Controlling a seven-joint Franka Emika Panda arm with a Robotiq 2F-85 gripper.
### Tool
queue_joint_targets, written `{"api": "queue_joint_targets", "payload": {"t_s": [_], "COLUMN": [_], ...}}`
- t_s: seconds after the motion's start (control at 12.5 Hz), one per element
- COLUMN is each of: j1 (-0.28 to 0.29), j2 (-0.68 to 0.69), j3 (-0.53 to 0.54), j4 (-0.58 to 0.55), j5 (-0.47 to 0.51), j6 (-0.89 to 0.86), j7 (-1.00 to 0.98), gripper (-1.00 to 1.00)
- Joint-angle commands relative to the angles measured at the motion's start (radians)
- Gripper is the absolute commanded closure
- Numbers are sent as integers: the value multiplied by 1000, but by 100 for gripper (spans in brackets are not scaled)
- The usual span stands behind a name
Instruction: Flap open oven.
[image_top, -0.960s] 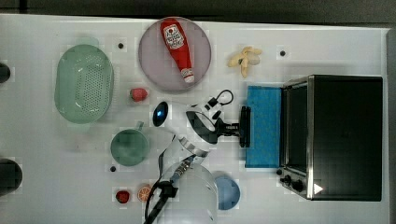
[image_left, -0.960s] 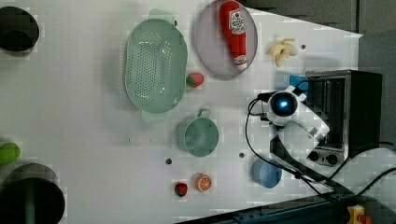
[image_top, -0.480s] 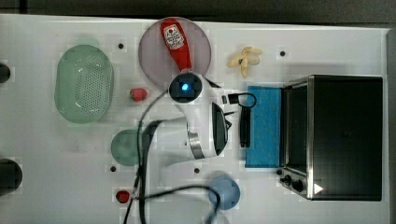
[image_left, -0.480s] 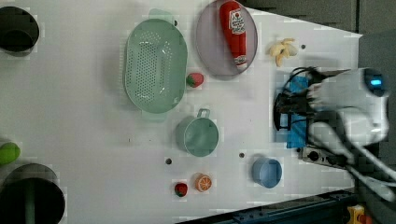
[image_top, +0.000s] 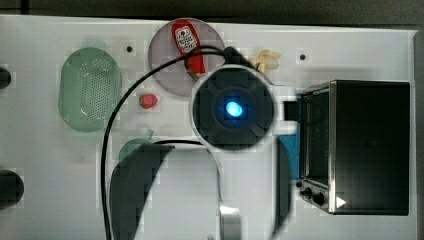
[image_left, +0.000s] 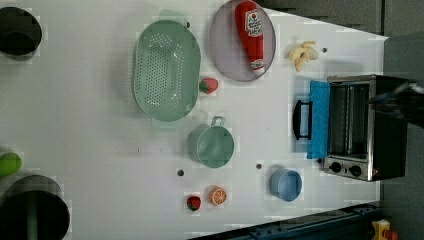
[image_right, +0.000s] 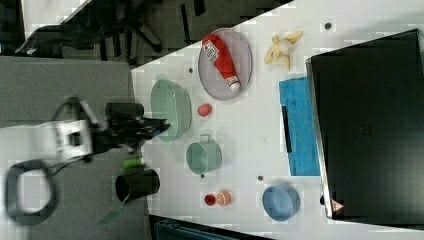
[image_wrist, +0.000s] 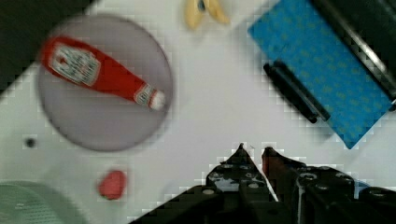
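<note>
The oven (image_left: 387, 150) stands at the left view's right, its blue-framed door (image_left: 318, 120) folded down flat on the white table with the black bar handle (image_left: 298, 120) pointing away from the cavity. The door (image_wrist: 327, 70) and handle (image_wrist: 294, 91) also show in the wrist view, well below and apart from my gripper (image_wrist: 253, 150). Its fingertips (image_wrist: 240, 148) stand a narrow gap apart with nothing between them. My arm (image_top: 233, 109) is lifted high and covers much of the door (image_top: 290, 157) in the top view. In the right view my gripper (image_right: 157, 129) looms far from the oven (image_right: 370, 125).
A ketchup bottle (image_left: 252, 32) lies on a grey plate (image_left: 225, 50), with a banana (image_left: 301, 51) beside the oven. A green colander (image_left: 166, 70), teal pot (image_left: 214, 146), blue bowl (image_left: 286, 184), strawberry (image_left: 208, 85) and orange slice (image_left: 218, 195) are spread over the table (image_left: 90, 125).
My arm has risen from beside the door handle, up toward the top camera and away from the table. The oven door has stayed flat throughout.
</note>
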Motion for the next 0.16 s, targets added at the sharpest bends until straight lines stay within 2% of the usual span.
{"api": "queue_joint_targets", "payload": {"t_s": [0.08, 0.16], "j1": [-16, -16], "j2": [-17, -25], "j3": [-36, -37], "j4": [35, 53], "j5": [14, 15], "j6": [-128, -175], "j7": [62, 94], "gripper": [65, 65]}}
